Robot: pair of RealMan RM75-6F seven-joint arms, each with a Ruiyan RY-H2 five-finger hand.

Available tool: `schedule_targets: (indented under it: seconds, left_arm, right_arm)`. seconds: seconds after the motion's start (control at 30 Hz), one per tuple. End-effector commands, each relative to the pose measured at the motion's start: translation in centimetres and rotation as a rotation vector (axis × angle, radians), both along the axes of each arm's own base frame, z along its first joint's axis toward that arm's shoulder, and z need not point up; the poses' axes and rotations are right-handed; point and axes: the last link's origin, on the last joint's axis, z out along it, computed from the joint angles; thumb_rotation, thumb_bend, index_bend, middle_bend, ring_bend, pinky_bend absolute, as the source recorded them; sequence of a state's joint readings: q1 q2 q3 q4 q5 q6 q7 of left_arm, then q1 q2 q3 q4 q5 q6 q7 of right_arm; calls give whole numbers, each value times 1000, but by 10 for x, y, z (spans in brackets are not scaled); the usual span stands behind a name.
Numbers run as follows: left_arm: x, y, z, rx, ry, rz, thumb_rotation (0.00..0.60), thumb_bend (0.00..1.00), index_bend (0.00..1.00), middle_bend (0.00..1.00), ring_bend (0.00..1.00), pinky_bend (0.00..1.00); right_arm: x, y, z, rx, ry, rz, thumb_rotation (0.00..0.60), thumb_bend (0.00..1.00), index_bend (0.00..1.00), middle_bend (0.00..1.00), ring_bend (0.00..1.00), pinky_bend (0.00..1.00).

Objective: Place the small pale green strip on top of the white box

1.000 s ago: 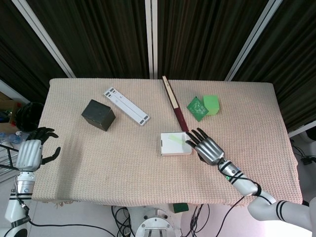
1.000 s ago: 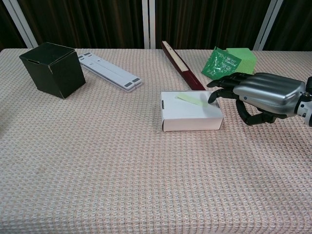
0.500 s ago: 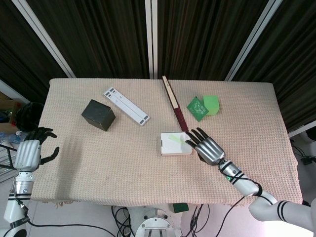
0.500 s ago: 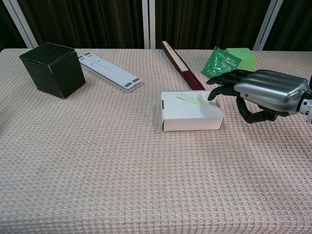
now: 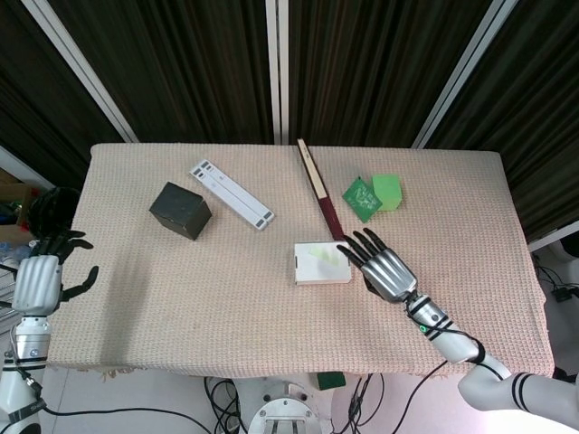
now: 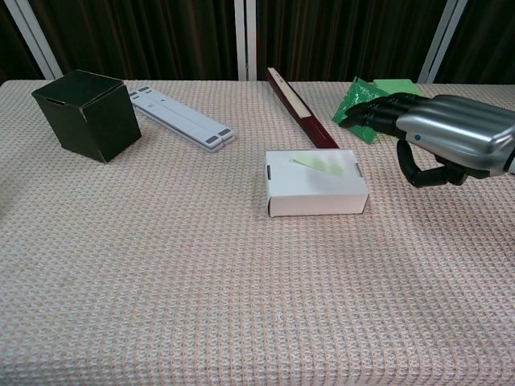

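One change is seen: right hand (image 6: 438, 141), fingers spread and empty, is lifted off toward 2 o'clock; small pale green strip (image 6: 323, 164) is left lying on the white cardboard box (image 6: 315, 193), so placement looks done.

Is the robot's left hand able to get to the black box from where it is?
Probably yes. The left hand is open off the table's left edge, and the black box sits on that side. Only bare tablecloth lies between them, though its reach is uncertain.
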State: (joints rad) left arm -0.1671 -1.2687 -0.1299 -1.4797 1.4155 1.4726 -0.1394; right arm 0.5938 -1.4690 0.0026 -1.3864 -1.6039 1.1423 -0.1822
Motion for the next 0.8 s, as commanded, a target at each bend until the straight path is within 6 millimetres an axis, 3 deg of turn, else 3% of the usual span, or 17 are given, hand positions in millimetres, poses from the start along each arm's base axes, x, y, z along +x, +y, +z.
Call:
schedule_targets:
  seconds: [0.03, 0.1, 0.23, 0.3, 0.33, 0.4, 0.47, 0.53, 0.7, 0.8]
  left_arm:
    - [0, -10, 14, 31, 17, -41, 564, 287, 390, 251, 148, 224]
    - [-1, -17, 18, 31, 46, -65, 571, 260, 387, 251, 148, 222]
    - [-12, -30, 22, 11, 116, -81, 588, 81, 366, 251, 119, 177]
    - [-22, -38, 21, -12, 154, -47, 562, 37, 353, 244, 106, 169]
    - [-27, -42, 19, -33, 175, -27, 515, 16, 327, 227, 92, 163]
    - [-37, -51, 15, -96, 218, 31, 417, 1, 263, 184, 64, 144]
    - [-40, -57, 11, -136, 243, 66, 318, 0, 198, 136, 33, 125]
    - [-40, -62, 10, -150, 262, 62, 218, 0, 159, 105, 14, 113]
    - [-41, -67, 12, -130, 299, 39, 80, 0, 131, 102, 9, 81]
    - [-38, -68, 14, -116, 311, 29, 62, 0, 122, 93, 9, 74]
  right_arm:
    - [-10, 12, 33, -121, -106, 3, 556, 1000, 0, 0, 0, 0]
    - [-29, 20, 53, -198, -116, -41, 557, 1000, 0, 0, 0, 0]
    - [-77, 41, 94, -344, -23, -256, 559, 994, 0, 0, 0, 0]
    - [-102, 56, 113, -384, 16, -400, 559, 924, 0, 0, 0, 0]
    - [-113, 62, 119, -394, 34, -463, 559, 859, 0, 0, 0, 0]
    - [-134, 79, 131, -410, 75, -581, 546, 580, 0, 0, 0, 0]
    - [-147, 93, 135, -414, 95, -660, 479, 331, 0, 0, 0, 0]
    - [-158, 107, 138, -406, 112, -732, 399, 163, 0, 0, 0, 0]
    - [-160, 120, 142, -407, 104, -738, 344, 21, 0, 0, 0, 0]
    - [-154, 121, 142, -418, 95, -694, 342, 14, 0, 0, 0, 0]
